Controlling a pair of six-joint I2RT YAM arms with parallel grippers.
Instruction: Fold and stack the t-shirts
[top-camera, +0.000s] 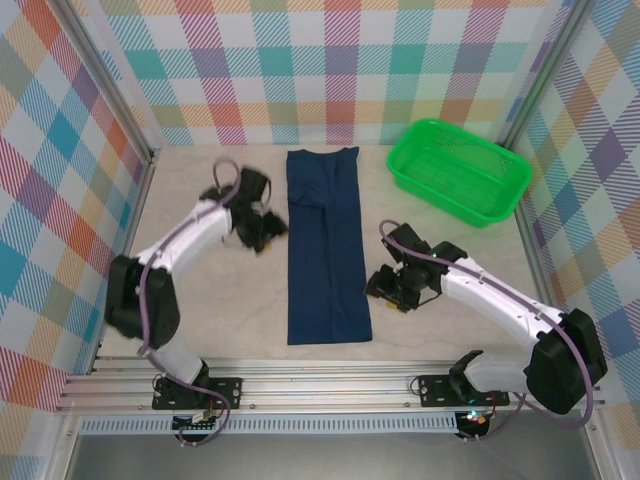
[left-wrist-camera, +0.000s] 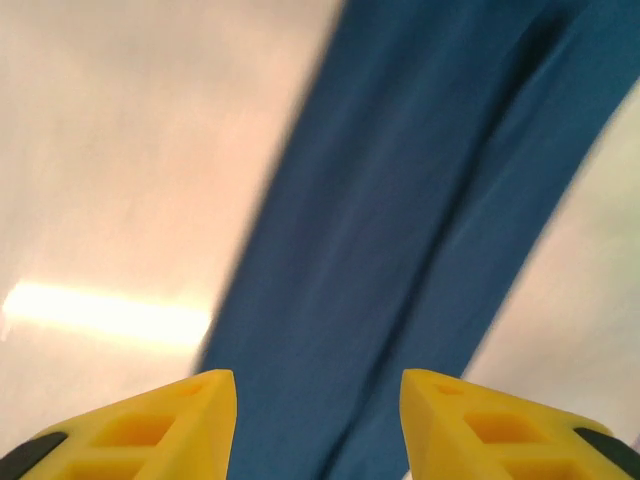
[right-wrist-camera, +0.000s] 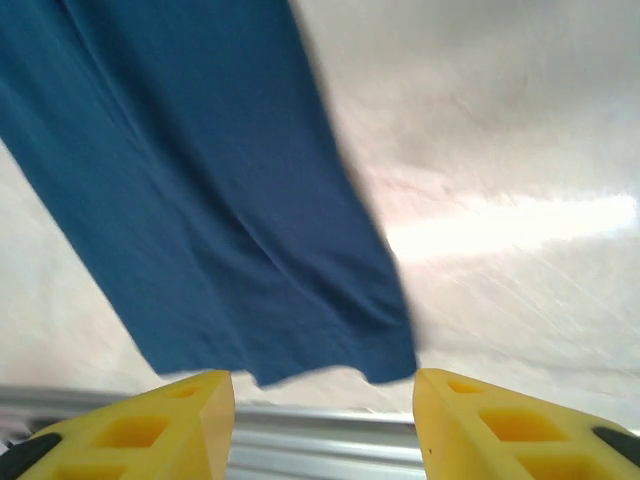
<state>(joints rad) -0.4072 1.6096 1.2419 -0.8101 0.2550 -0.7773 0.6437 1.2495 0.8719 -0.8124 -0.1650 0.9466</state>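
Left gripper (left-wrist-camera: 318, 388) and right gripper (right-wrist-camera: 323, 385), jaws apart and empty, flanked the strip-folded t-shirt (top-camera: 325, 250); mismatched grasps risked skewing the next fold.

From the top camera I look down on the whole table (top-camera: 215, 305) from above and behind the arm bases (they sit at the bottom edge), quite far away. The left wrist camera looks from very near, past the left gripper (left-wrist-camera: 318, 385), onto a stretch of the t-shirt (top-camera: 325, 250). The right wrist camera looks past the right gripper (right-wrist-camera: 322, 385) onto the t-shirt's near end and the metal rail (right-wrist-camera: 320, 425). All three views share this cloth.
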